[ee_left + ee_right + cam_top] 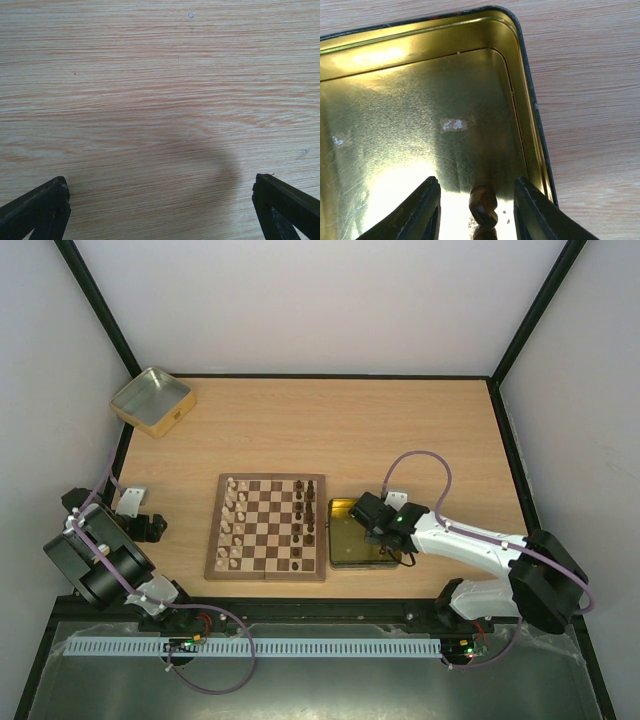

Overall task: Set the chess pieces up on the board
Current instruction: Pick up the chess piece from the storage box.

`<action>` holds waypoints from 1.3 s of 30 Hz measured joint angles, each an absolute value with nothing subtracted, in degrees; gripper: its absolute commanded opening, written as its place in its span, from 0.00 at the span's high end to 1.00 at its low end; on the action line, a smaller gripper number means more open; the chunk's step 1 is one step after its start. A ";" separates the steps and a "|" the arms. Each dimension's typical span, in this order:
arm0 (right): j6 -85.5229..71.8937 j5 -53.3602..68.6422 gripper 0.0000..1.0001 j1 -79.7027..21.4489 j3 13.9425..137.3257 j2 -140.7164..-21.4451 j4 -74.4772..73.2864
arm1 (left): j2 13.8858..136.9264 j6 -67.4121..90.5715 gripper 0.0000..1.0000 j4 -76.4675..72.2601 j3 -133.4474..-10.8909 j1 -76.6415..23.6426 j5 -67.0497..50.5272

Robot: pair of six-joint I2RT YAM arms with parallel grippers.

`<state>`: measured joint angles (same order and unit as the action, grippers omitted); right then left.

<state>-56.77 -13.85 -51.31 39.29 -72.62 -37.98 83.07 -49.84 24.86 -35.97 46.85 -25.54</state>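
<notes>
Reaching from the table's [350,430] near right corner, the right gripper [380,528] dips into the yellow-gold tin [340,505] just beside the board [266,530], which lies by the near edge with chess pieces [305,515] ranked along its left and right sides. On the left wrist view, the left gripper [160,179] hangs spread wide over bare table. The right wrist view shows the claw half open astride a dark brown piece [482,205] lying by the tin's right wall, untouched; a skewed squeeze could squirt it away, or a finger could shove the tin into the board.
</notes>
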 measured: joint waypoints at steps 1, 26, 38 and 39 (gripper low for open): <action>-56.55 -13.67 0.63 -50.98 38.96 -72.62 -37.45 | 83.07 -49.84 0.01 24.86 -35.99 46.83 -25.52; -55.40 -11.77 0.98 -50.26 35.68 -72.86 -34.11 | 83.18 -49.78 0.01 24.88 -35.99 46.78 -25.50; -53.41 -14.76 0.98 -51.13 43.31 -72.88 -36.40 | 83.18 -49.69 0.01 24.88 -35.99 46.78 -25.50; -53.39 -14.81 0.98 -51.53 43.38 -72.88 -36.47 | 83.18 -49.69 0.01 24.86 -35.99 46.78 -25.50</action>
